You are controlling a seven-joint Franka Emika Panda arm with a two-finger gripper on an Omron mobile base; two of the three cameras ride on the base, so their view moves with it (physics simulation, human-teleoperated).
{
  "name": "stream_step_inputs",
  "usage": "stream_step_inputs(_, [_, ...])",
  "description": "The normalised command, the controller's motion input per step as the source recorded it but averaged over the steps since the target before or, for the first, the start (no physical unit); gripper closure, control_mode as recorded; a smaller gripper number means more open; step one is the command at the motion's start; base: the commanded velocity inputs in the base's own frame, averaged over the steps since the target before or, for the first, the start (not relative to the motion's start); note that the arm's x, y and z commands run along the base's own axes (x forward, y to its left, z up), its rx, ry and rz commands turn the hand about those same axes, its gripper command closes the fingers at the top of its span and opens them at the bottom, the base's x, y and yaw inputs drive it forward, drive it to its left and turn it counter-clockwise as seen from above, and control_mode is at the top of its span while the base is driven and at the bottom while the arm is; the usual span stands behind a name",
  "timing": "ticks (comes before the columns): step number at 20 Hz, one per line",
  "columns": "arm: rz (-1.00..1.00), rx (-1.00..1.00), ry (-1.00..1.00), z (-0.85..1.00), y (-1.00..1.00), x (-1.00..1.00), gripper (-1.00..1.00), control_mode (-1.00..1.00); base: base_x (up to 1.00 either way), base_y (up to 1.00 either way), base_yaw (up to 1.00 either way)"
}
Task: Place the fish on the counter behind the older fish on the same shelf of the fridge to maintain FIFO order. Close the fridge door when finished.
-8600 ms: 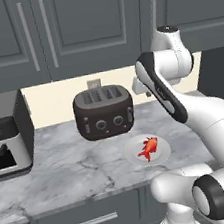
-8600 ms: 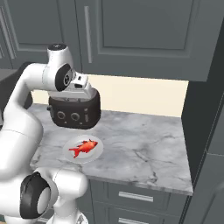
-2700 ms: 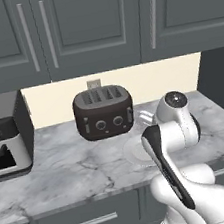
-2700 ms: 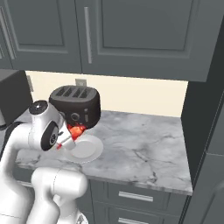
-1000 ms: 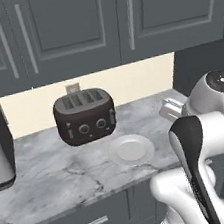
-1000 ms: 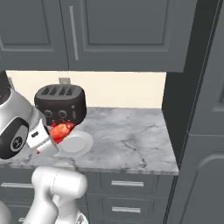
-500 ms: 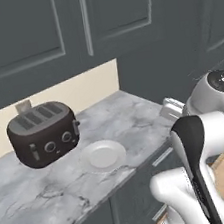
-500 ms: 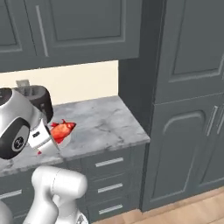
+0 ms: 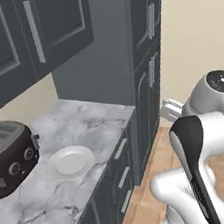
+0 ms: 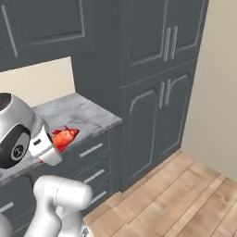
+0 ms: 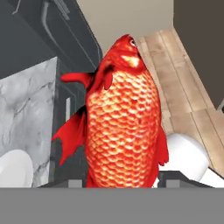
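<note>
The gripper (image 11: pixel 120 177) is clenched on the scaly red-orange fish (image 11: pixel 122 118), no writing legible anywhere, with the round white plate (image 9: pixel 70 161) bare on the marbled grey-white counter (image 9: pixel 90 124).

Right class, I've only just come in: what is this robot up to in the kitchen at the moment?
The white arm's gripper is shut on the red-orange fish, holding it in the air. In the right base view the fish hangs in front of the marbled counter, off the white plate that sits beside the dark toaster. The tall dark grey cabinets stand past the counter's end. The fish is not yet put away.
</note>
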Motion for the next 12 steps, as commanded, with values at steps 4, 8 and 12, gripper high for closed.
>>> stream_step_inputs(4, [0.00,0.00,0.00,0.00,0.00,0.00,1.00,1.00,-0.96,0.44,-0.14])
stream_step_inputs(8, [0.00,0.00,0.00,0.00,0.00,0.00,1.00,1.00,-0.90,0.38,0.42])
stream_step_inputs(12, [0.00,0.00,0.00,0.00,0.00,0.00,1.00,1.00,-0.56,0.29,0.58])
